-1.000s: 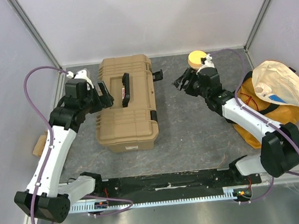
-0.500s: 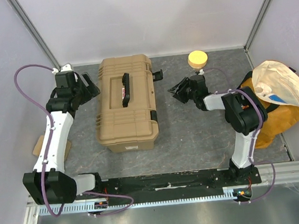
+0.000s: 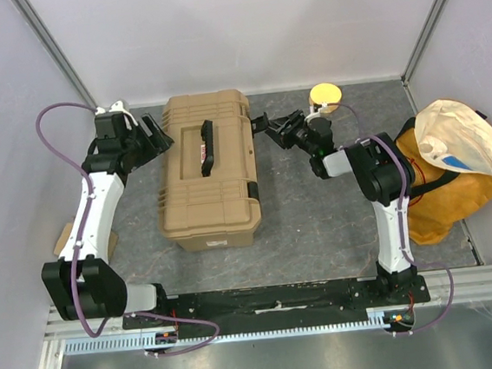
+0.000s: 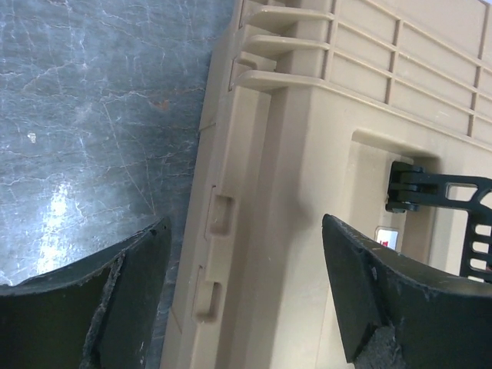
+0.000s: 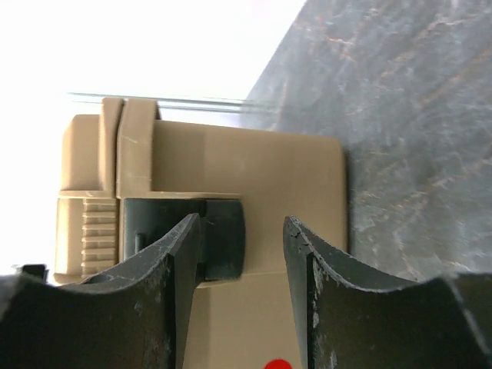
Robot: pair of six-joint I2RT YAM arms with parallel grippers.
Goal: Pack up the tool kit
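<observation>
The tool kit (image 3: 209, 178) is a tan ribbed toolbox lying with its lid down on the grey mat, black handle (image 3: 207, 146) on top. My left gripper (image 3: 156, 134) hangs open at its far left edge. In the left wrist view that gripper (image 4: 244, 231) straddles the tan side wall (image 4: 292, 154), touching nothing. My right gripper (image 3: 268, 124) is open at the far right side, by the black latch (image 3: 260, 122) that sticks out there. The right wrist view shows the gripper (image 5: 242, 231) with the latch (image 5: 224, 238) just behind its left finger (image 5: 181, 261).
A second black latch (image 3: 253, 190) sits lower on the toolbox's right side. A round yellow object (image 3: 325, 97) lies at the back right. An orange-yellow fabric bag (image 3: 453, 164) fills the right edge. A cardboard scrap (image 3: 62, 241) lies at the left wall.
My right gripper swung left and back to the toolbox's far right latch, its jaws narrowing. My left gripper pulled away to the left, then came back to the toolbox's far left edge.
</observation>
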